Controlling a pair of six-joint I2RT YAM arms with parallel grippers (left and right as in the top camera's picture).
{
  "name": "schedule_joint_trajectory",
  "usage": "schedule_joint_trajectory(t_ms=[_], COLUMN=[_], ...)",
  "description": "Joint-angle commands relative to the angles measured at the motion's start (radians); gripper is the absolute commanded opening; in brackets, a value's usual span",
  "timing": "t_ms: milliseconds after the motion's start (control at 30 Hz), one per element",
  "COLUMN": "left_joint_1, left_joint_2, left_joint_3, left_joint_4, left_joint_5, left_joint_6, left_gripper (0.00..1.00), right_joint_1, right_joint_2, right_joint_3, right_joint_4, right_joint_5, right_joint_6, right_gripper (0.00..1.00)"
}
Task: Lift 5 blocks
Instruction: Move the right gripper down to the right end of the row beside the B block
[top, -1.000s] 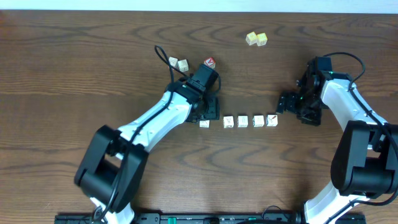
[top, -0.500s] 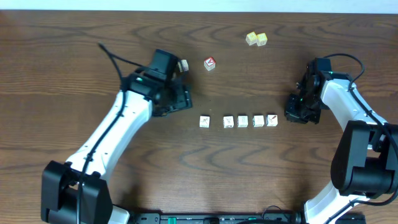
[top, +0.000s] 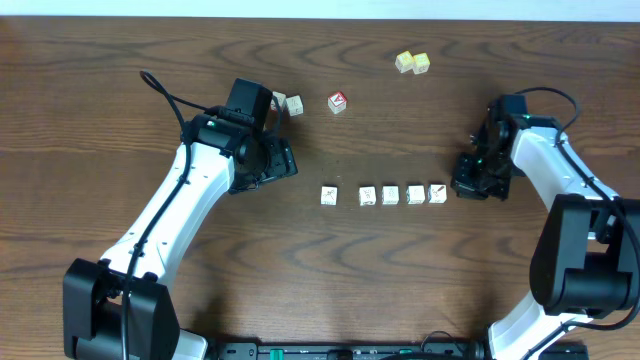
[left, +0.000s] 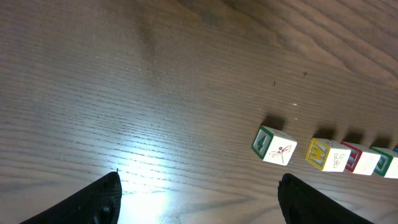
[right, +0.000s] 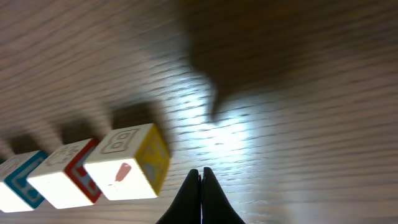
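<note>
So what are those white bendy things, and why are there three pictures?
Those are two robot arms. The top picture looks down from above the brown wooden table. The other two pictures come from little cameras on each arm's wrist, so you see that arm's own fingers. Between the arms, five small whitish cubes lie in a row. A red-faced cube and two pale yellow cubes sit farther back. The left hand is open above the table. The right hand is shut, right beside the end of the row. Neither hand holds anything.
</note>
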Motion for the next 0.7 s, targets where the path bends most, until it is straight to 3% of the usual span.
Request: schedule_joint_trajectory(t_ms=[0,533,667], left_joint_1=[0.003,0.003,0.003], left_joint_2=[0.006,0.006,0.006], left_joint_3=[-0.003,-0.003,-0.003], left_joint_4=[-0.006,-0.018,-0.021], left_joint_5=[-0.017,-0.017,-0.017], left_joint_6=[-0.001,-0.001,-0.001], left_gripper=[0.81,0.81,0.81], right_joint_1=[0.034,0.071,0.071], right_joint_2=[0.000,0.001,0.003], right_joint_3=[-0.003,-0.004,-0.007], right_joint_4=[0.008,0.019,0.026], right_joint_5=[-0.021,-0.015,0.074], right_joint_6=[-0.010,-0.006,-0.004], right_gripper=[0.02,0.05,0.05])
